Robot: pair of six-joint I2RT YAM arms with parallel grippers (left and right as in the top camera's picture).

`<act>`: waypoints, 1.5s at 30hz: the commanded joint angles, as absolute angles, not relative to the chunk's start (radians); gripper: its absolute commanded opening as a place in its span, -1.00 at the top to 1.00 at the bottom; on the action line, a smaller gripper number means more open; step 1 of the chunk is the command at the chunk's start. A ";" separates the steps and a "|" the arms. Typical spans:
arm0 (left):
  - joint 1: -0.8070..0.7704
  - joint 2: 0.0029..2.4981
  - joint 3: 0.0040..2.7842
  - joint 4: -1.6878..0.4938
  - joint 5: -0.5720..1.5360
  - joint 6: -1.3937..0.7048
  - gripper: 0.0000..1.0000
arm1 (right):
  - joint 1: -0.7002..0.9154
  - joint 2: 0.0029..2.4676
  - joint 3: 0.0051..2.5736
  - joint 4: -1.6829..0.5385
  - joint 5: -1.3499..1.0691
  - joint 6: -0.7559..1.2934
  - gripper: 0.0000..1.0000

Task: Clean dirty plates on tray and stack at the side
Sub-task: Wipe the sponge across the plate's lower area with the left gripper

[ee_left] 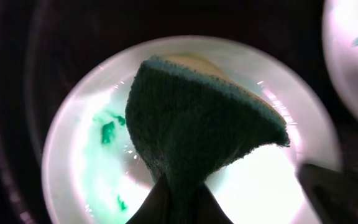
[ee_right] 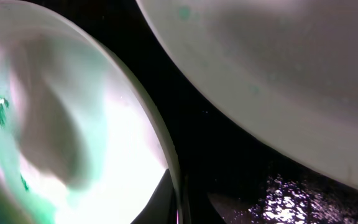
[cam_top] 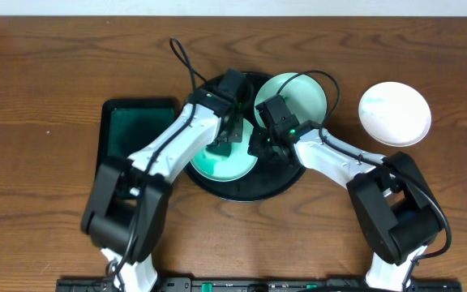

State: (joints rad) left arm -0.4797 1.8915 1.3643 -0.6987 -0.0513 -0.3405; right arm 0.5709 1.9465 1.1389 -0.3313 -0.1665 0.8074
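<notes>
On the black tray [cam_top: 278,182] lies a turquoise plate [cam_top: 229,165] with green smears [ee_left: 107,130]. My left gripper [cam_top: 224,139] hangs over it, shut on a dark green cloth [ee_left: 197,118] that covers the plate's middle; the fingers pinch the cloth at the lower edge of the left wrist view [ee_left: 179,202]. My right gripper [cam_top: 258,146] is shut on that plate's right rim [ee_right: 174,180], one finger inside it and one outside [ee_right: 190,200]. A second turquoise plate [cam_top: 294,96] rests on the tray's far right rim. The white plate [cam_top: 394,113] sits on the table to the right.
A dark green rectangular tray [cam_top: 136,130] stands left of the black tray, beside my left arm. Cables loop over the far side of the black tray. Brown table stretches all around.
</notes>
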 commanded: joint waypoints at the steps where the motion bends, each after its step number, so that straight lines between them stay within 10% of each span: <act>1: -0.455 1.847 1.364 -0.699 -0.082 -0.329 0.86 | 0.596 2.014 1.131 -0.336 -0.185 0.806 0.97; 37: -0.298 2.039 1.359 -0.628 -0.004 -0.198 0.86 | 0.595 2.014 1.131 -0.393 -0.185 0.790 0.97; 45: -0.300 2.039 1.359 -0.738 0.477 -0.089 0.86 | 0.595 2.014 1.131 -0.404 -0.184 0.761 0.97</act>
